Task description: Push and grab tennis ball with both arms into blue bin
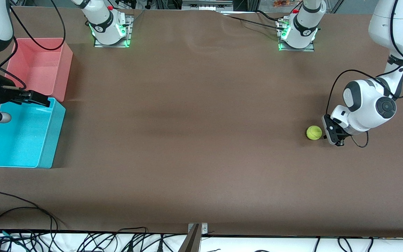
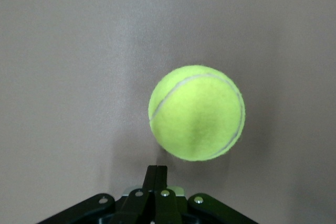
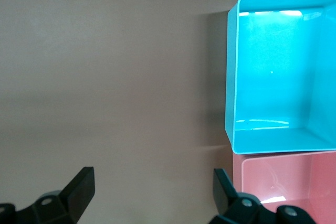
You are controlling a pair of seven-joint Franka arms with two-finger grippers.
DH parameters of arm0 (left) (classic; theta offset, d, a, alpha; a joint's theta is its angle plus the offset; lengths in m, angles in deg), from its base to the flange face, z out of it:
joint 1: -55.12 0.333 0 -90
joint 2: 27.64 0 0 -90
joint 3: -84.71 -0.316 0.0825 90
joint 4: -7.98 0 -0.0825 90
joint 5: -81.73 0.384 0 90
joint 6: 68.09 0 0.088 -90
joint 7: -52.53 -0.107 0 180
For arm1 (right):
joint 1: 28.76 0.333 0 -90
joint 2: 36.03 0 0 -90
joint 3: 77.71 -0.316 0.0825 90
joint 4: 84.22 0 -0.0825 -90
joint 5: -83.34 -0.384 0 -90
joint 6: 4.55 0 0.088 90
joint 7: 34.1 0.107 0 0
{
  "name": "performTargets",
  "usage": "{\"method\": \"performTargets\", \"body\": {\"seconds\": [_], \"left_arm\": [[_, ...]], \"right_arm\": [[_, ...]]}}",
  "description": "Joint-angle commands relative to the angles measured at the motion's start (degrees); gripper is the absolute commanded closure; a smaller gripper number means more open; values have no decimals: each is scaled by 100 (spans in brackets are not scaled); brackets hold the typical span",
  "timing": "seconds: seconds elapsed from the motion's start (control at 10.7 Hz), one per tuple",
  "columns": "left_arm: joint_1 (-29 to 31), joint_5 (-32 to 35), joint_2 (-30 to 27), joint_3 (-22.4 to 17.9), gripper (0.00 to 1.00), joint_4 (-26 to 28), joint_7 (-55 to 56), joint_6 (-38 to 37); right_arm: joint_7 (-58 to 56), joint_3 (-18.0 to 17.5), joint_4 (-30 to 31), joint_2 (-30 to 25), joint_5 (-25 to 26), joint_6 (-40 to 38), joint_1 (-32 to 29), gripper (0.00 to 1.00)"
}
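Note:
The tennis ball (image 1: pixel 314 132) lies on the brown table toward the left arm's end. It fills the middle of the left wrist view (image 2: pixel 197 113). My left gripper (image 1: pixel 325 134) is low at the table right beside the ball, on the side away from the bins. Its fingers (image 2: pixel 157 171) are shut together and empty, just short of the ball. The blue bin (image 1: pixel 51 140) stands empty at the right arm's end and shows in the right wrist view (image 3: pixel 232 66). My right gripper (image 1: pixel 40 99) hovers open and empty high over the bare table beside the bins.
A pink-red tub (image 1: pixel 63 73) stands against the blue bin, farther from the front camera; it also shows in the right wrist view (image 3: pixel 283 182). Cables (image 1: pixel 19 210) lie along the table's front edge. Bare brown tabletop lies between the ball and the bins.

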Motion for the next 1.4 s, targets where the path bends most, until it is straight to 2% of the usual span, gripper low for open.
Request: {"method": "performTargets", "body": {"seconds": [0.0, 0.19, 0.28, 0.47, 0.56, 1.12, 1.3], "left_arm": [[-47, -287, 161, 111, 100, -98, -97, 145], [-283, -367, 267, 313, 100, -80, 480, 320], [-572, -306, 285, 453, 100, -97, 1293, 356], [-960, 122, 293, 674, 100, -176, 2763, 357], [-953, 352, 293, 675, 100, -290, 3013, 339], [-374, 380, 223, 674, 100, -449, 2621, 286], [-329, 363, 197, 666, 100, -414, 2611, 286]], "right_arm": [[-101, -4, -133, 47, -94, -106, -35, 0], [-101, -4, -133, 47, -94, -106, -35, 0], [-101, 4, -133, 47, -94, -106, -44, 0], [-110, 5, -133, 47, -94, -97, -44, 0], [-101, 5, -133, 47, -94, -97, -44, 0], [-84, -22, -63, 100, -112, -140, 0, 0], [-66, -66, 209, 161, -339, -264, 228, 0]]}}
